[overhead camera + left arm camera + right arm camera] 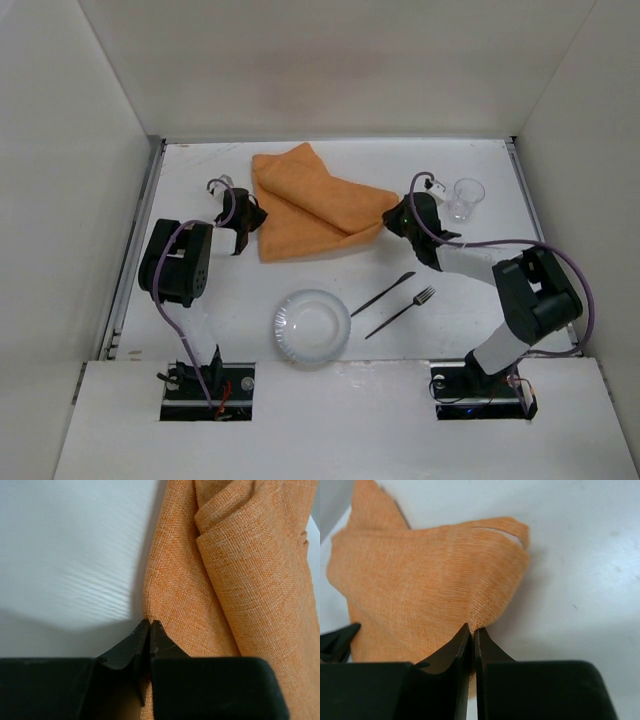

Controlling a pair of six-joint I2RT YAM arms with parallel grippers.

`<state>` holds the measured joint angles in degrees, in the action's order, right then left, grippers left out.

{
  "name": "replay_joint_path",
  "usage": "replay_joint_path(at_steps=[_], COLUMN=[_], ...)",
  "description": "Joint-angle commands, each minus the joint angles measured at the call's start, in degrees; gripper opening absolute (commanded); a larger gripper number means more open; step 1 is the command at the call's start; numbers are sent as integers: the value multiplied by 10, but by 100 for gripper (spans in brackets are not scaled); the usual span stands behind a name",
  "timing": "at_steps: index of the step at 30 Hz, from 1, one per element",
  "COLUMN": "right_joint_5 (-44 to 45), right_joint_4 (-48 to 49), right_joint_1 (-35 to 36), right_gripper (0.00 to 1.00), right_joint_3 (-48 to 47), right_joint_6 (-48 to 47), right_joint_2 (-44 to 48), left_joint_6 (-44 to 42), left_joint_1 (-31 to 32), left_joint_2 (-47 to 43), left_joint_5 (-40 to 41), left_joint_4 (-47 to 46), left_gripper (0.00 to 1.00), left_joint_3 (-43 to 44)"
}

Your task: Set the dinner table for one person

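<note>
Pinching the left edge of the orange placemat (310,205), the left gripper (245,218) sits in the upper left of the overhead view. Its wrist view shows the two black fingers pressed tight together with the cloth's border caught at their tips. The placemat lies crumpled and folded over itself at the upper centre of the dinner table (240,290), one corner pointing toward the back wall, with thick overlapping folds running diagonally across it. Lower down, at the bottom centre of the white surface, a pale round plate (312,326) rests flat, well apart from the cloth. Just to the right of the plate lie a dark knife (383,293) and a fork (400,312), side by side and slanted, their upper ends aimed to the upper right. Above them, the right gripper (393,215) has hold of the placemat's right corner. Its fingers are closed fully, the fabric is nipped between the tips, and the cloth rises off the table there. At the upper right, a clear glass (466,198) stands upright near that gripper's wrist.
</note>
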<state>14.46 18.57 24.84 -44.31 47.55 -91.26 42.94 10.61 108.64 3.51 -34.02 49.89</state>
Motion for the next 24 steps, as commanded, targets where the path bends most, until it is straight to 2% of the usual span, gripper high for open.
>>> replay_joint_path(at_steps=[1, 4, 7, 10, 14, 18, 21, 24], right_joint_5=[9, 29, 107, 188, 186, 167, 131, 153], right_joint_4=[59, 51, 29, -29, -86, -102, -122, -160], right_joint_1=[-17, -39, -44, 14, 55, 93, 101, 101], right_gripper=[10, 10, 9, 10, 13, 21, 35, 51], right_joint_3=[-59, -42, 35, 110, 112, 96, 87, 85], right_joint_6=[2, -10, -37, -14, 13, -3, -24, -61], right_joint_2=[-1, 40, 124, 164, 136, 130, 139, 200], left_joint_6=[14, 29, 37, 37, 42, 37, 35, 33], left_joint_1=[-31, -21, -3, 10, 9, -8, -18, -19], left_joint_2=[-33, -36, -47, -52, -69, -99, -111, -110], left_joint_5=[68, 86, 120, 138, 160, 178, 181, 174], left_joint_4=[5, -2, -2, -2, -3, -2, 2, -2], left_gripper=[0, 0, 0, 0, 0, 0, 0, 0], left_joint_3=[-45, -48, -51, -52, -66, -80, -82, -84])
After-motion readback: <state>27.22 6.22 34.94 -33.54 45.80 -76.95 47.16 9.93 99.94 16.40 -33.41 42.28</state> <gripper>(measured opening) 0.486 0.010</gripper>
